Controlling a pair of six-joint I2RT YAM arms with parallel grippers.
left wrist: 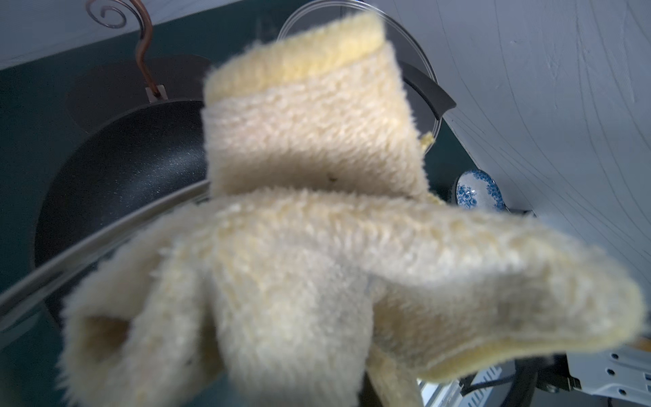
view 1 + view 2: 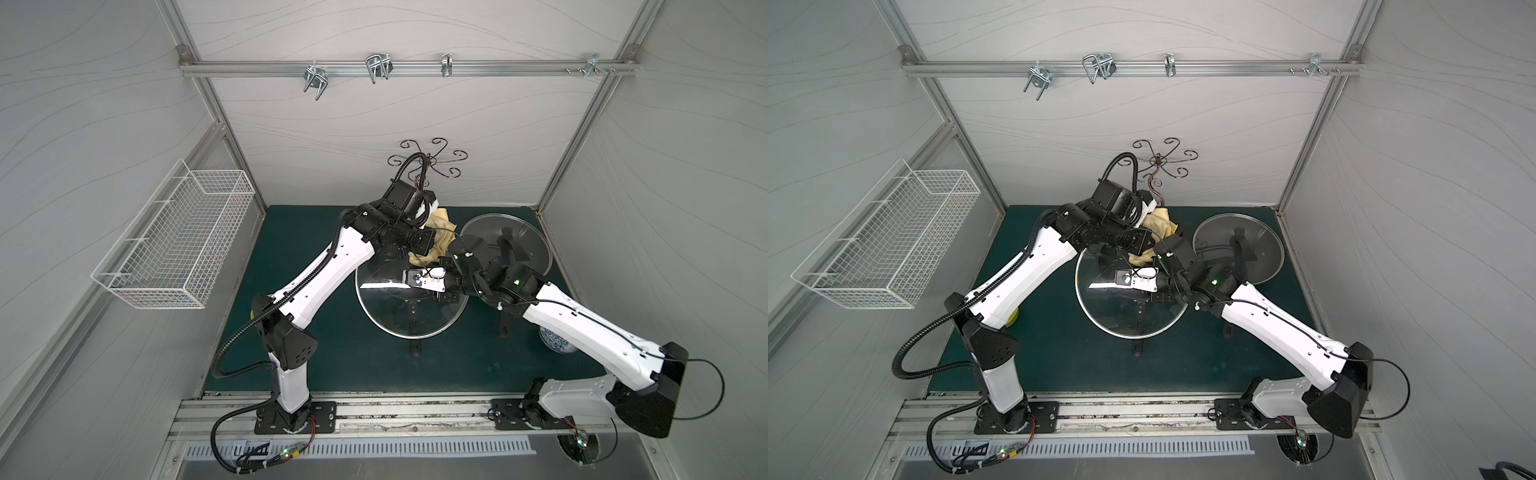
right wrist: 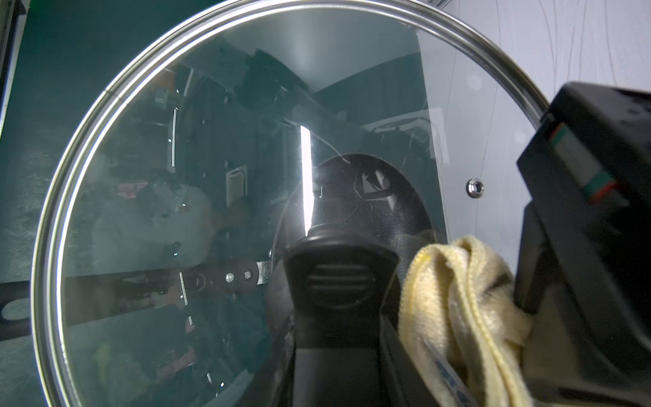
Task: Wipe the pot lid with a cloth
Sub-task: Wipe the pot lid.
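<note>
The left gripper (image 2: 431, 214) is clenched on the cloth (image 2: 441, 239) at the far rim of the pot lid (image 2: 399, 316). The right gripper (image 2: 448, 296) grasps that lid's handle (image 3: 338, 278). A 2nd lid (image 2: 484, 232) lies to the right. A black pan (image 1: 123, 176) sits below, and the left forearm hides the lid's far edge.

words to read: none in any view.
tag (image 3: 449, 373) on the cloth (image 3: 465, 310): small and pale with blue marks, too blurry to read.
sticker (image 3: 581, 165) on the black block (image 3: 599, 253) beside the cloth: green and red stripes, no letters can be made out.
pot lid (image 3: 141, 176): bright glare on the glass, no words.
</note>
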